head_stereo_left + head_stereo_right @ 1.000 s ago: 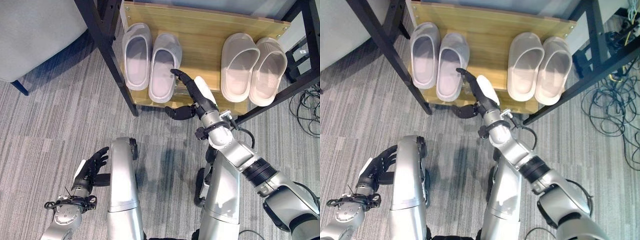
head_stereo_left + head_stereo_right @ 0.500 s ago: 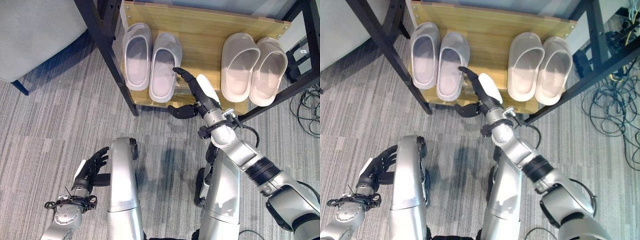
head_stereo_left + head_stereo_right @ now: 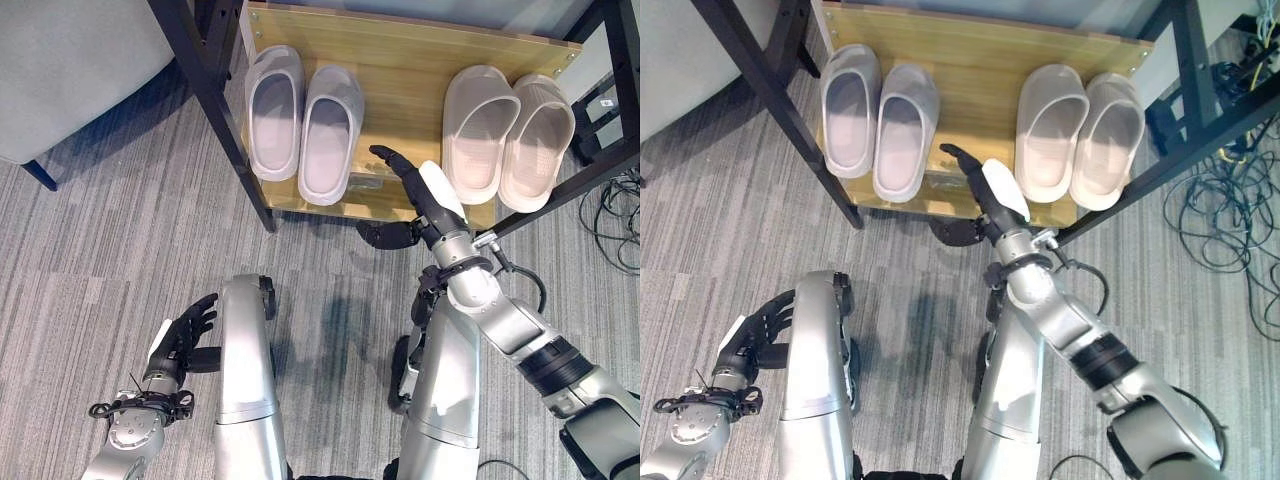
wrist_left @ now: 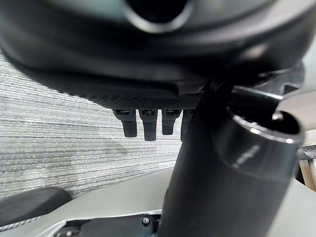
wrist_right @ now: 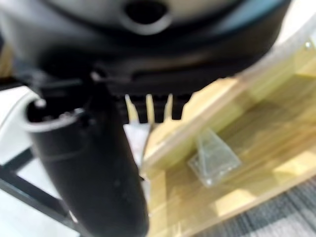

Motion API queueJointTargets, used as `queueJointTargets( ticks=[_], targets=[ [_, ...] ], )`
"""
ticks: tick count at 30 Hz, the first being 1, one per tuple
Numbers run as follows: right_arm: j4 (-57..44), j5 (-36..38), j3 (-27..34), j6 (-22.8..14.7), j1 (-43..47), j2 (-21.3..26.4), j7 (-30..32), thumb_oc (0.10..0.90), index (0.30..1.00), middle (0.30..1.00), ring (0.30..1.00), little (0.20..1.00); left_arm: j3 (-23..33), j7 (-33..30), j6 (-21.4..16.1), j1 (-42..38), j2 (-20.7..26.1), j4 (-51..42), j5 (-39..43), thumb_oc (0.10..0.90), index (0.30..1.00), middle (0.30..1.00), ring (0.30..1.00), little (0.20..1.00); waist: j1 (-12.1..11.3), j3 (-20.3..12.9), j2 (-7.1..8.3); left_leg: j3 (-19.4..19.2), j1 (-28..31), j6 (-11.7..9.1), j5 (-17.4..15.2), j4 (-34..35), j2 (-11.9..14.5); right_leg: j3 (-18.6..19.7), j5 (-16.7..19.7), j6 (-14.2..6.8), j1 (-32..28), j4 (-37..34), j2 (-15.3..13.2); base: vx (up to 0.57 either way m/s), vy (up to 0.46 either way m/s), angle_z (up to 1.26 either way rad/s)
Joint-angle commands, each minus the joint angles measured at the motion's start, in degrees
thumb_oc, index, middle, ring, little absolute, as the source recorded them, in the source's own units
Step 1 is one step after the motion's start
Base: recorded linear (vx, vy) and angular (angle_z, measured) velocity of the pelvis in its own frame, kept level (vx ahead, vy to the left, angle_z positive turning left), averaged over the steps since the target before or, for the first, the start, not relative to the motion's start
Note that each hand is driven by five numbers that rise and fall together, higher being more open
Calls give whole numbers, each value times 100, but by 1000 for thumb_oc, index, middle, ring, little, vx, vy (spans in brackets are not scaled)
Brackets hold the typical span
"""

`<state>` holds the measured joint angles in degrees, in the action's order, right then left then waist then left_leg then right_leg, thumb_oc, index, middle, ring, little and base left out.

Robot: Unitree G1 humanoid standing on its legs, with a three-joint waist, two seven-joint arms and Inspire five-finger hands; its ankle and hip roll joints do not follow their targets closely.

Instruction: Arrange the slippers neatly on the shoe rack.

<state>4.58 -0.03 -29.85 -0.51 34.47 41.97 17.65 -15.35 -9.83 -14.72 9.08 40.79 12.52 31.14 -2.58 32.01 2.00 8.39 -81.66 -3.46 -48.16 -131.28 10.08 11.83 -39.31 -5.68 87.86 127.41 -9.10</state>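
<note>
Slippers (image 3: pixel 300 125), four in two pairs, sit on one rack (image 3: pixel 400 75).

Two pale slipper pairs, left pair (image 3: pixel 302 125) and right pair (image 3: pixel 507 135), lie side by side, soles down, on wooden shoe rack (image 3: pixel 400 75).

Grey striped carpet (image 3: pixel 120 250) covers the floor. A grey upholstered seat (image 3: pixel 70 70) on a dark blue leg (image 3: pixel 38 176) stands at the carpet's far left corner. Black cables (image 3: pixel 1230 250) lie tangled along its right edge, and a small clear plastic piece (image 5: pixel 213 157) lies on wood.
</note>
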Motion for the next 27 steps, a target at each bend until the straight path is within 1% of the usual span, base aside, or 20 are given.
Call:
queueJointTargets(
  ticks=[1,5,10,13,17,22,25,27],
  targets=[
    [-1029,-198,622,-635,130,347,122,800,900,900,900,900,327,-980,46,-1741,-704,267,-221,800,900,900,900,900,337,-222,223,-704,-829,451,539,409,-195,-344,-201,883,209,136,-442,0,0,0],
    [-1454,-184,913,-749,-429,604,4,800,900,900,900,900,416,-930,78,-1607,-734,172,-283,800,900,900,900,900,410,-222,290,-701,-829,456,513,448,-201,-360,-219,883,209,74,-460,0,0,0],
    [-1794,67,1165,-897,-980,784,-127,800,900,900,900,900,415,-905,77,-1447,-748,71,-342,800,900,900,900,900,439,-222,304,-686,-829,446,548,430,-194,-357,-192,861,209,73,-442,0,0,0],
    [-1895,261,1158,-943,-1153,829,-258,800,900,900,900,900,416,-894,84,-1427,-738,27,-332,800,900,900,900,900,435,-222,304,-697,-829,454,547,466,-200,-374,-189,858,209,33,-462,0,0,0],
    [-1922,409,931,-931,-1240,936,-491,800,900,900,900,900,397,-850,93,-1328,-701,-60,-362,800,900,900,900,900,419,-222,319,-700,-829,446,587,455,-184,-368,-158,867,209,29,-441,-9,0,0],
    [-1815,752,595,-921,-1193,884,-734,800,900,900,900,900,348,-790,86,-1283,-646,-144,-361,800,900,900,900,900,401,-222,318,-706,-829,446,621,481,-182,-364,-118,861,209,-10,-423,0,0,0],
    [-1866,996,247,-931,-967,801,-950,800,900,900,900,900,299,-772,51,-1261,-606,-208,-288,800,900,900,900,900,350,-222,281,-702,-829,452,644,495,-182,-386,-83,856,209,-56,-419,-26,-2,0],
    [-1850,1004,220,-933,-935,794,-950,800,900,900,900,900,315,-772,51,-1253,-605,-208,-285,800,900,900,900,900,362,-222,288,-702,-829,452,647,498,-180,-388,-79,857,209,-60,-417,0,0,0]
  ],
)
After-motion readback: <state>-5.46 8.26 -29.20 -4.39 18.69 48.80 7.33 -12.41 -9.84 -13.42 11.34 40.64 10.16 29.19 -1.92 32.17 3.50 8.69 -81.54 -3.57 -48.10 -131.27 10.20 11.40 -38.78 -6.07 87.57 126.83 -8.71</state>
